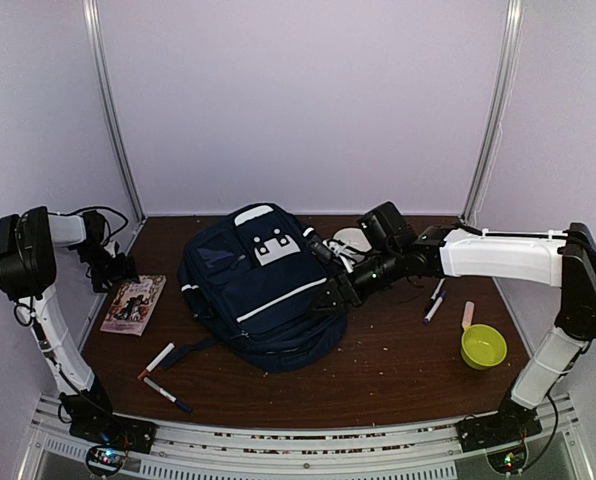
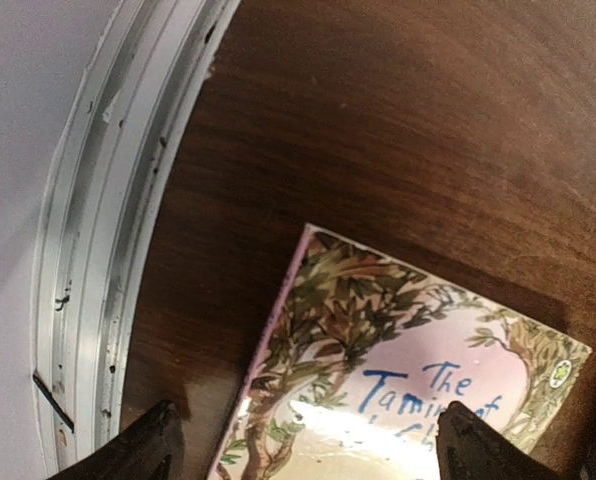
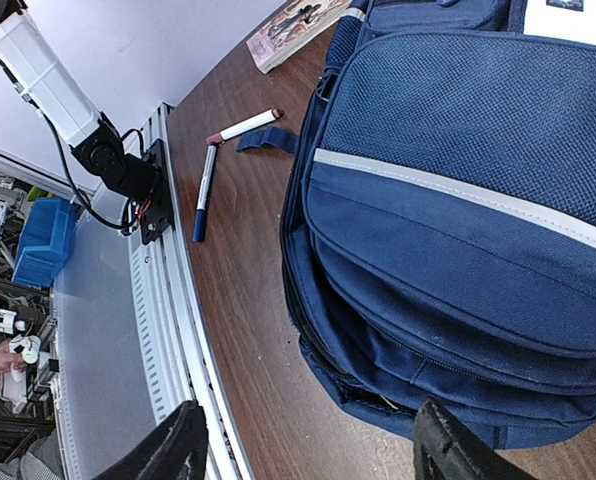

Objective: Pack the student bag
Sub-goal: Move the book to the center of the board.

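Student bag point(image 1: 263, 300): slumps right of the book point(image 1: 133, 303), looks soft, floppy, begs a zip-edge pinch, with right gripper point(image 3: 308, 450) over its right side, left gripper point(image 2: 308, 450) over the book, both with jaws wide apart.

picture book point(image 1: 134, 303) at left, white marker point(image 1: 159, 359) beside blue pen point(image 1: 168, 395), yellow-green cup point(image 1: 483, 346) at right, brown table point(image 1: 378, 370)

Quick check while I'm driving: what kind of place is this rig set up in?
Probably a lab test booth, not a classroom: plain pale walls close in the brown table, a metal rail runs along its near edge, and the right wrist view shows a blue storage bin beyond it.
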`<state>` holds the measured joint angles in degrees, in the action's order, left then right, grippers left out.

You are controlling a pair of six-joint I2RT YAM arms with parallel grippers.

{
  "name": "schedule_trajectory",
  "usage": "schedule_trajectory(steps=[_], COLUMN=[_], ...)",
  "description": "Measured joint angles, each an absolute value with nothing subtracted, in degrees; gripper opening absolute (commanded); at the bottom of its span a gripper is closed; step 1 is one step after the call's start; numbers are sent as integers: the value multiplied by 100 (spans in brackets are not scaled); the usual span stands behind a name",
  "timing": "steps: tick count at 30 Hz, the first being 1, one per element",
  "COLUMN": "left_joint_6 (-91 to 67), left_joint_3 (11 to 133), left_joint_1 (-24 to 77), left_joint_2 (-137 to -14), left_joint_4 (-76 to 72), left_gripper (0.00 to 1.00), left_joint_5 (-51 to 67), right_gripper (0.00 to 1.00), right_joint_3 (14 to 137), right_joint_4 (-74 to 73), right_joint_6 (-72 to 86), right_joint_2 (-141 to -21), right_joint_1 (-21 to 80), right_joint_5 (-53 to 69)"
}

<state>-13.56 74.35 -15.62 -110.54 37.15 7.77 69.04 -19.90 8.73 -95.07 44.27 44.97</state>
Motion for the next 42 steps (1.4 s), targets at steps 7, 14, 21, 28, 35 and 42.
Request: schedule_trajectory(steps=[7, 14, 21, 28, 35, 42], left_joint_6=[-1293, -1315, -1391, -1809, -2443, -3068], left_joint_3=[7430, 7249, 6681, 5579, 4711, 4169], left_joint_1=[-1632, -1629, -1194, -401, 3, 40], left_joint_2=[-11155, -11041, -10626, -9736, -8943, -7981], left_joint_4=[3736, 3717, 3741, 3699, 3538, 3500], left_gripper=[86, 80, 79, 77, 76, 78], left_joint_5=[937, 1269, 1721, 2027, 2123, 1702], right_gripper=[70, 70, 69, 68, 58, 54], right_joint_3=[6904, 6960, 7290, 7454, 7793, 8442], right_joint_4=[-1992, -2018, -2171, -2300, -2510, -2547], right_joint_6=[873, 884, 891, 869, 580, 287], right_joint_2=[-9507, -9644, -9992, -10057, -10248, -10449], right_joint_1=[4427, 4429, 4497, 4637, 4950, 5542], right_joint_5=[4497, 4499, 4495, 4462, 4110, 3520])
